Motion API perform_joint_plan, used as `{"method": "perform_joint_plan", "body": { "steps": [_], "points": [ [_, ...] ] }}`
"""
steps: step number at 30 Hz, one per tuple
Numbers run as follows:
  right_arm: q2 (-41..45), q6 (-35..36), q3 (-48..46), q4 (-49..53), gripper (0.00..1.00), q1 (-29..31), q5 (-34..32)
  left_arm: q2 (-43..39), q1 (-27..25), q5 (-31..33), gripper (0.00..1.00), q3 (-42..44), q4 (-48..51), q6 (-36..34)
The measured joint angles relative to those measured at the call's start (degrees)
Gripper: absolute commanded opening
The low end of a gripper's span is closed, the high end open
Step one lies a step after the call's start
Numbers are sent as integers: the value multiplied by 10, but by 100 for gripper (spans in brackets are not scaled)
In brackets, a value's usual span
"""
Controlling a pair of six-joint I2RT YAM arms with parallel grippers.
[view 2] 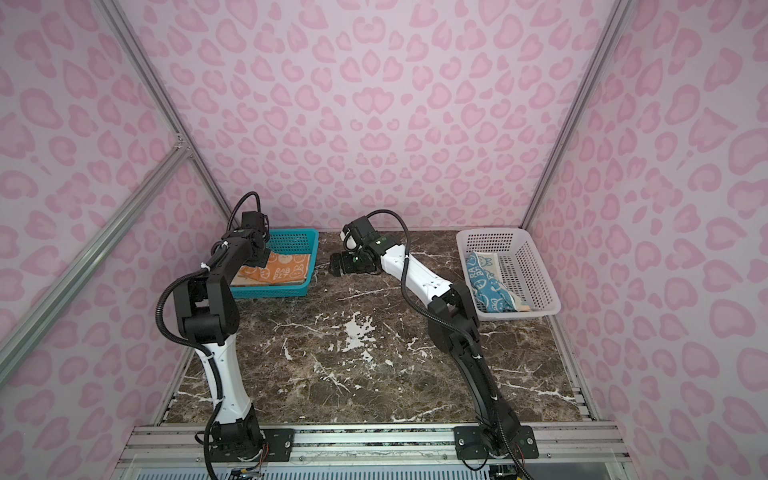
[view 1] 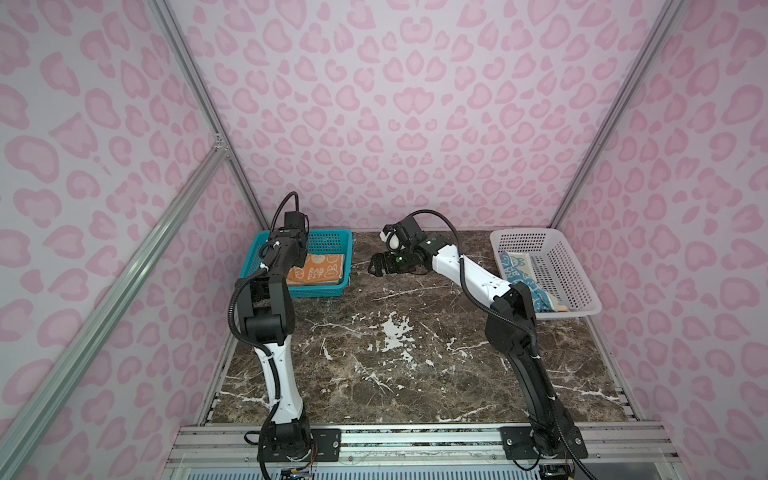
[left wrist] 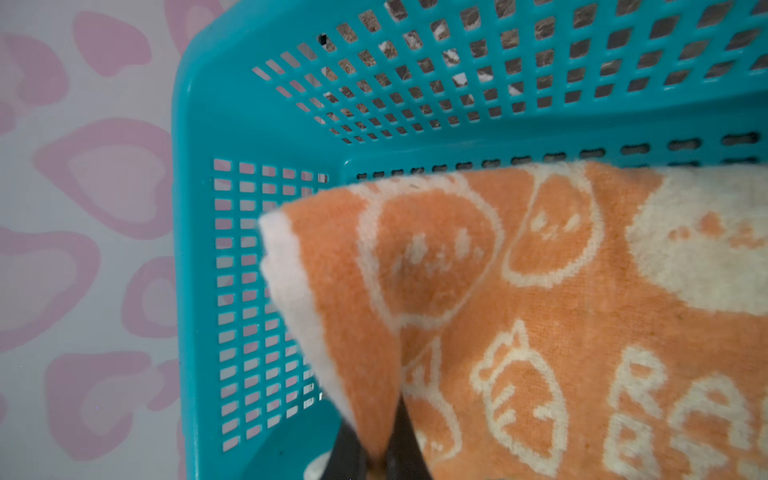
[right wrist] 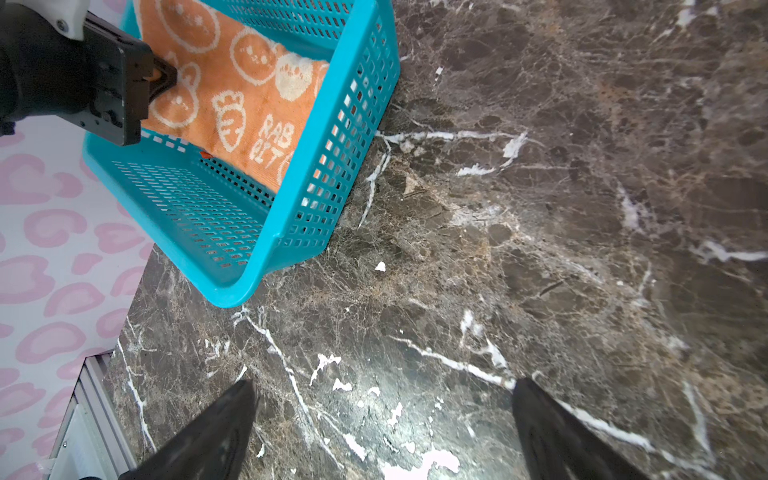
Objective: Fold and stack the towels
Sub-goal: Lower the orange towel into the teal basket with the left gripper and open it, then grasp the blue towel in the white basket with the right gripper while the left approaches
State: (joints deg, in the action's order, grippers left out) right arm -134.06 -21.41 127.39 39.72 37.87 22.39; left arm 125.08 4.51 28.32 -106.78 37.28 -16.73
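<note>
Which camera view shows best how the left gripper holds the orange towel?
The right wrist view: it shows the left gripper from the side, shut on a fold of the orange towel. The left wrist view shows the pinch only at the picture's edge. In both top views the left arm hides the grip.

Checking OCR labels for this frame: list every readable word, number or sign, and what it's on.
"RAB" over "BIT": woven in cream on the orange towel in the teal basket; clearest in the right wrist view.
"RA" over "BI": on the blue-and-cream towel in the white basket; small, the remaining letters are unreadable.
Nothing else legible.
</note>
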Motion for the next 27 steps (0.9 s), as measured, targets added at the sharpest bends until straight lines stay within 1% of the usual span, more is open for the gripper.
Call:
{"method": "perform_joint_plan", "body": {
  "steps": [5,6,8,9,10,11,17,22,24,27],
  "points": [
    [-9,0,0,-2,98,0,2,15,2,7,4,-9,0,0],
    [-11,0,0,-3,98,0,2,19,2,9,9,-13,0,0],
    [-14,0,2,-3,98,0,3,28,2,18,21,-24,2,1],
    [-15,0,3,-4,98,0,3,30,2,23,49,-28,2,3],
    [-15,0,4,-5,98,0,4,32,2,31,86,-31,2,4],
    [-15,0,5,-5,98,0,4,32,2,39,98,-33,2,8],
    [-15,0,12,-5,98,-1,4,24,2,63,98,-39,3,38],
    [-3,2,13,0,98,-1,1,-19,1,61,98,-38,4,65],
    [8,4,9,2,98,-1,-2,-44,0,47,98,-33,3,81],
    [26,7,-2,3,98,-3,-6,-69,-7,3,98,-29,4,115]
  ]
}}
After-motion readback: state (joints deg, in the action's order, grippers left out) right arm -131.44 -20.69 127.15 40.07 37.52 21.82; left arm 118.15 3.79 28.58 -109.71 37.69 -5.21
